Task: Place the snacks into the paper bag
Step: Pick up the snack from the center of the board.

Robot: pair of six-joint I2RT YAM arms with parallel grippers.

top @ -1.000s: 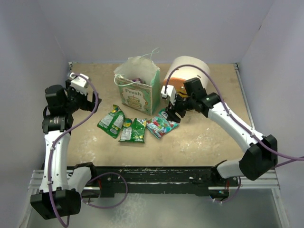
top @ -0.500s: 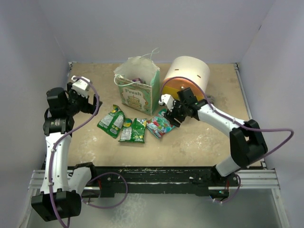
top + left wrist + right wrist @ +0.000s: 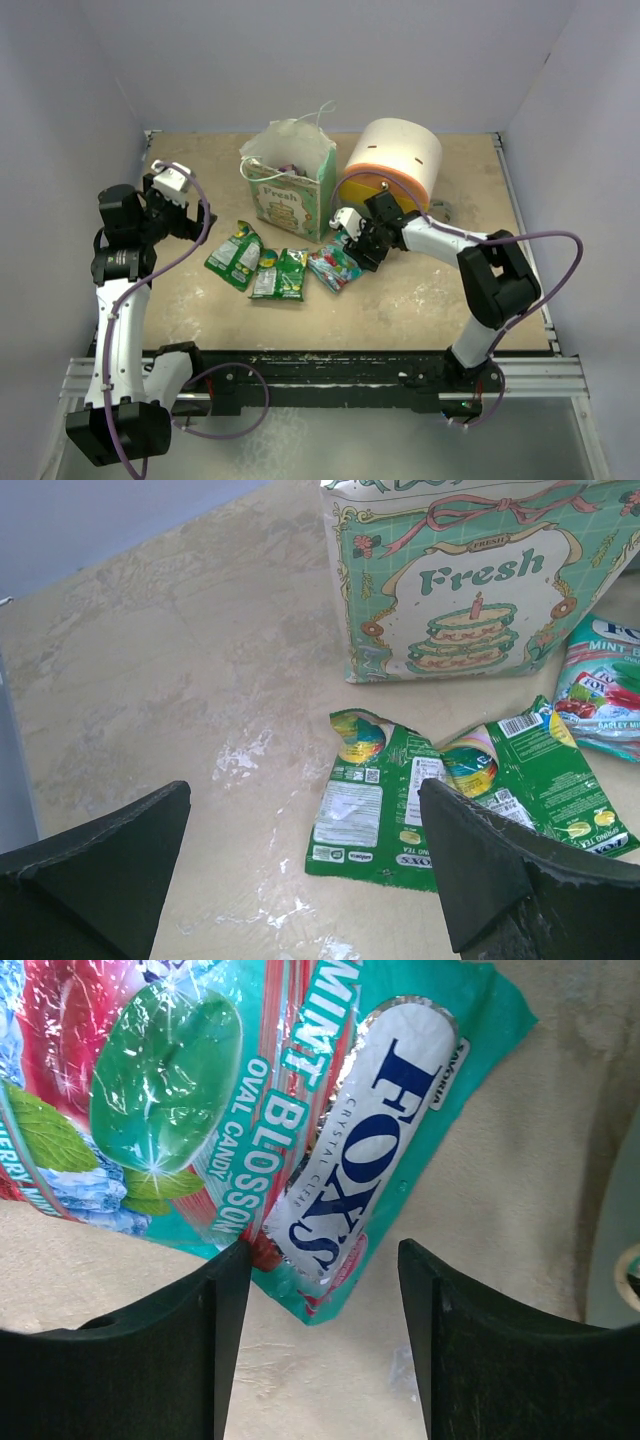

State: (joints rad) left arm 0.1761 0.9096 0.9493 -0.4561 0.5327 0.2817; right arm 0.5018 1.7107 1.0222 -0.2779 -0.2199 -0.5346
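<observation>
Counter (image 3: 440,300) is bare front and right; paper bag (image 3: 290,195) stands back-centre just beside the drawer unit (image 3: 395,160), its contents mostly hidden. Green snacks (image 3: 262,268) and a teal snack (image 3: 300,1110) lie flat before it. Right gripper (image 3: 320,1260) jaws are spread astride the teal snack's edge; left gripper (image 3: 305,790) jaws are released, holding nothing.

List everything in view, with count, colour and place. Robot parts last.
paper bag: one, pale green and cream, upright at the table's centre back.
green snacks: two, lying flat in a row in front of the bag.
teal snack: at least one, teal and red, at the right end of that row.
drawer unit: one, round, white, orange and yellow, right of the bag.
table: one, beige.
left claw: open, empty, left of the snacks.
right claw: open, over the teal snack's corner, a finger on each side.
</observation>
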